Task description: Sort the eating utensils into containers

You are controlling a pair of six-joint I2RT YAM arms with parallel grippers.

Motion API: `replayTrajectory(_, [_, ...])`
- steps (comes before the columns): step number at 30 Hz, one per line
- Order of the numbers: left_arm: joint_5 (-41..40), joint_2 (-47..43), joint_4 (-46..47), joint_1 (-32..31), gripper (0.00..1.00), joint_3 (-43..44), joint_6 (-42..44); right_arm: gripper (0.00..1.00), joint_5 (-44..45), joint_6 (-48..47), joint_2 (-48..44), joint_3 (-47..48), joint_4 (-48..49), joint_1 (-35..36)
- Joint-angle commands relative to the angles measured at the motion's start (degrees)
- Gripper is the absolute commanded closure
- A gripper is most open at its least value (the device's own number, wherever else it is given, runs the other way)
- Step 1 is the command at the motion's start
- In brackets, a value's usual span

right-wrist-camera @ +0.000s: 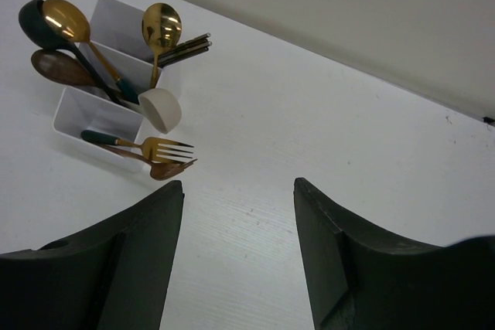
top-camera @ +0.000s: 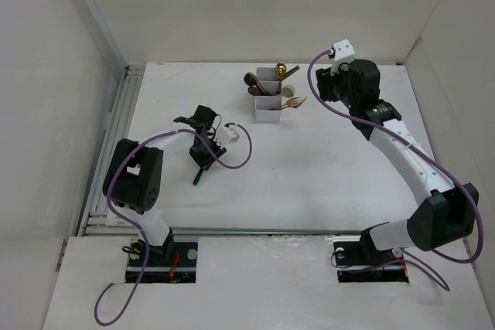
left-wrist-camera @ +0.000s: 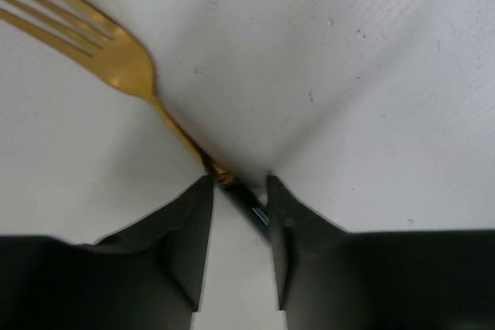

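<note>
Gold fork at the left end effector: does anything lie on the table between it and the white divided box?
Nothing visible does: no object lies on the table between the fork and the box.

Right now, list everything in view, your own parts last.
Box: one, white, three compartments, far table centre.
Gold spoons: two, leaning out of the box.
Dark spoon: one, blackish, in the box.
Brown spoon: one, in the box.
White spoon: one, at the box's edge.
Chopsticks: dark, count unclear, in the box.
Boxed forks: two, one gold and one brown, end compartment.
Loose fork: one, gold, at the left hand.
Table: one, white.
Left hand: black, fingers around the loose fork's handle, grip unclear.
Right hand: black, open, empty.
</note>
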Motion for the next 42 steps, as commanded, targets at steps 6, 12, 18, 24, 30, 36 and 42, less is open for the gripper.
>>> replayTrajectory(6, [-1.07,2.96,-0.87,-0.23,1.0,-0.93,-1.03,0.35,0.82,-0.09,-2.03,0.28,2.27,0.08])
replayTrajectory(12, [1.57,5.69,-0.87,2.75,1.0,9.78,-6.91,0.35,2.04,-0.09,-2.03,0.81,2.27,0.08])
replayTrajectory(18, [7.71,1.92,3.34,4.16,1.0,18.92,-7.72,0.35,3.19,-0.09,-0.98,1.43,2.79,0.08])
replayTrajectory(24, [16.6,-4.67,14.03,1.09,1.0,20.08,-3.76,0.35,3.19,-0.09,1.39,3.0,2.79,0.08])
replayTrajectory(30, [19.07,0.04,37.22,-4.08,1.0,22.62,-12.43,0.35,3.02,1.84,4.55,4.93,4.64,-1.14])
replayTrajectory(36, [19.07,11.03,50.44,-7.61,1.0,29.83,-18.69,0.35,2.4,2.37,7.19,8.1,5.17,-2.73])
replayTrajectory(42, [17.75,16.94,60.2,-8.67,1.0,31.31,-19.49,0.35,4.42,2.37,7.73,8.63,5.17,-3.26])
